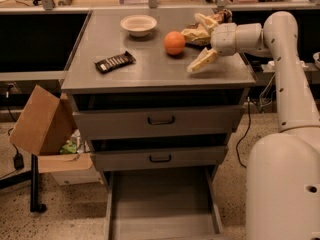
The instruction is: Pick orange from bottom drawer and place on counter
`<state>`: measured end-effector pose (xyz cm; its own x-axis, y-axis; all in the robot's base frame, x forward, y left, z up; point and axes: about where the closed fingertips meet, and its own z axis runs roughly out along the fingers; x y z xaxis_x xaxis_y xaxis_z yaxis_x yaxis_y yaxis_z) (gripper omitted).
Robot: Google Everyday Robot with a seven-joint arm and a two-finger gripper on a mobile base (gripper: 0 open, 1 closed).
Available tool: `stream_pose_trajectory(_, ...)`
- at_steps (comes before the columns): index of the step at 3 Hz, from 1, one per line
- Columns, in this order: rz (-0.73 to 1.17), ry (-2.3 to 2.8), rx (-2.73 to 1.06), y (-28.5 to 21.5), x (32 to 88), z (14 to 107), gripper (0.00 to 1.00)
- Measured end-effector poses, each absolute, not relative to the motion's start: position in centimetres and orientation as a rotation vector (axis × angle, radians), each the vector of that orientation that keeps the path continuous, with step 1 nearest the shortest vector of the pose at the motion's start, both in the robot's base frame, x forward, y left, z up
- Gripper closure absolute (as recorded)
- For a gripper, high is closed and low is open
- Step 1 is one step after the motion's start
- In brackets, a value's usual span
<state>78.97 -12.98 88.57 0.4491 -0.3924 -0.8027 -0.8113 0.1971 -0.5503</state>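
Observation:
The orange [174, 42] rests on the counter [150, 69], right of centre and clear of my fingers. My gripper [196, 48] is open just to its right, one finger [202, 61] pointing down-left at the counter and the other [196, 34] behind the orange. The bottom drawer [162, 206] is pulled out at floor level and its grey floor is bare.
A white bowl [138, 24] stands at the back of the counter. A dark snack bar [115, 61] lies at its left. The two upper drawers [160, 120] are closed. A cardboard box [42, 124] sits left of the cabinet. My white base [282, 184] fills the lower right.

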Motion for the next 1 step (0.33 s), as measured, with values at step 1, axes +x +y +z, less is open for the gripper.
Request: stream_pose_trajectory(1,0.383,1.119,-1.386,-13.59,79.03,89.50,0.00)
